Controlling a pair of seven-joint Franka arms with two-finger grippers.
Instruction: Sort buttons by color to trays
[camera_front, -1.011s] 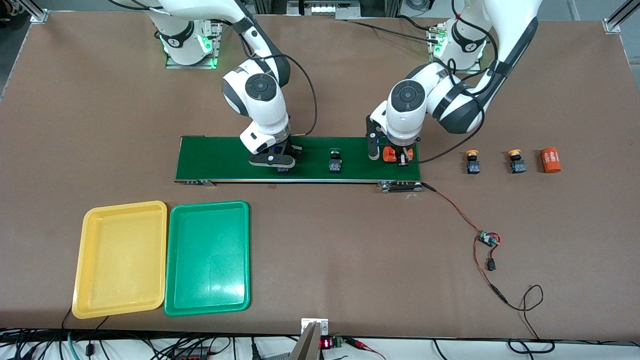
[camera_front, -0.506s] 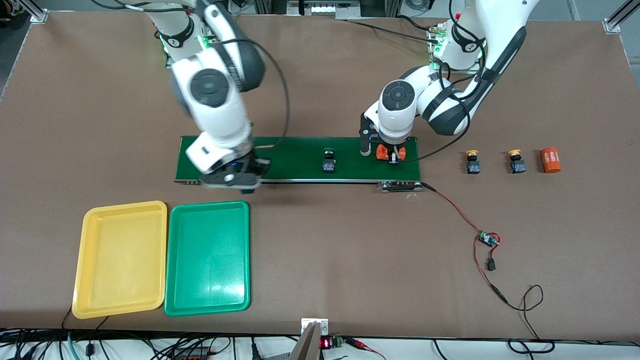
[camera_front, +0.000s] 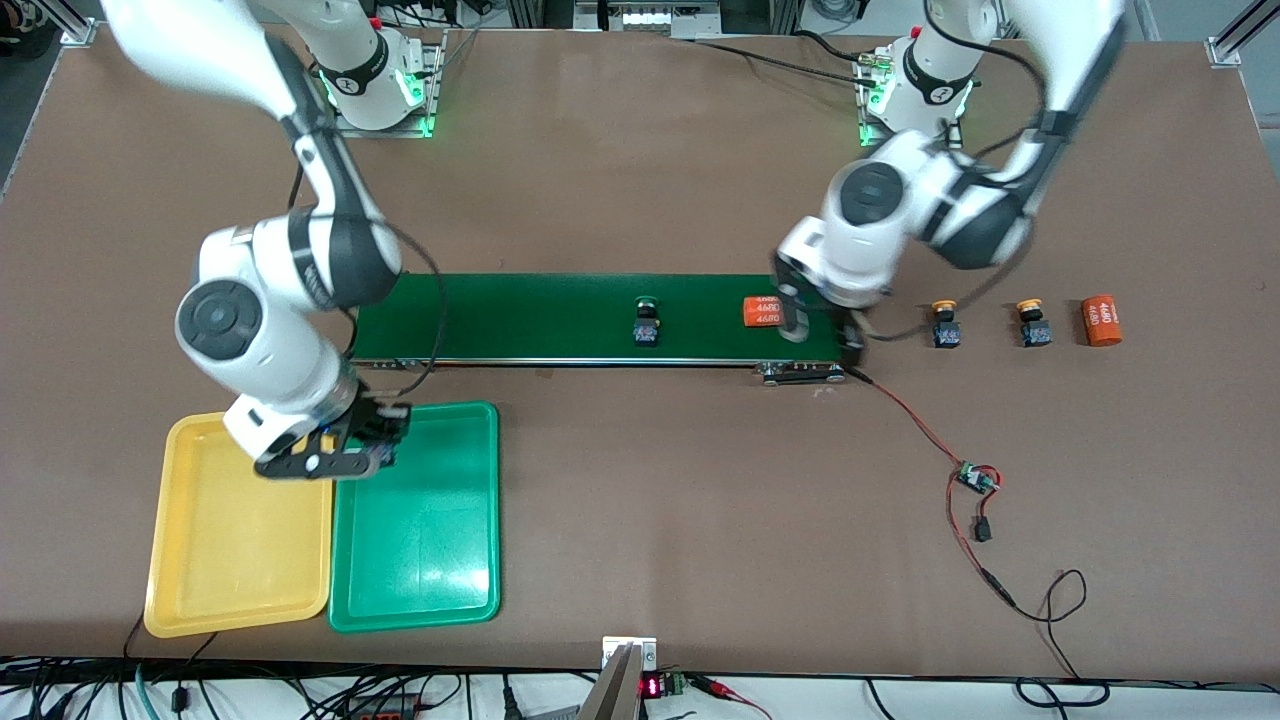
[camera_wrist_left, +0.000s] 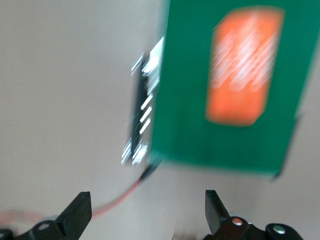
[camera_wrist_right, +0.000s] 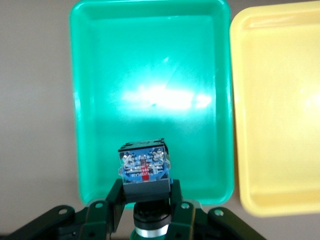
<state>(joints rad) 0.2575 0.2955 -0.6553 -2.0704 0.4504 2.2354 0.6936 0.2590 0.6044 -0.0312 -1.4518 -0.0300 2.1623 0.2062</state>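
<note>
My right gripper (camera_front: 365, 455) is shut on a button (camera_wrist_right: 144, 165) with a black-and-blue body. It hangs over the green tray (camera_front: 420, 540) at the edge next to the yellow tray (camera_front: 240, 530). In the right wrist view the button sits between the pads of this gripper (camera_wrist_right: 145, 195), its cap mostly hidden. A green-capped button (camera_front: 647, 325) stands on the conveyor belt (camera_front: 540, 315). Two yellow-capped buttons (camera_front: 944, 324) (camera_front: 1033, 323) stand on the table toward the left arm's end. My left gripper (camera_front: 822, 335) is open and empty over the belt's end; its fingers (camera_wrist_left: 75, 217) are wide apart.
An orange cylinder (camera_front: 765, 312) lies on the belt beside my left gripper, also in the left wrist view (camera_wrist_left: 245, 65). Another orange cylinder (camera_front: 1102, 320) lies beside the yellow-capped buttons. A red wire with a small board (camera_front: 975, 478) runs from the belt's end.
My right arm carried its button from the belt to over the trays. My left gripper opened, left the orange cylinder on the belt and shifted toward the belt's end. The belt's button drifted along.
</note>
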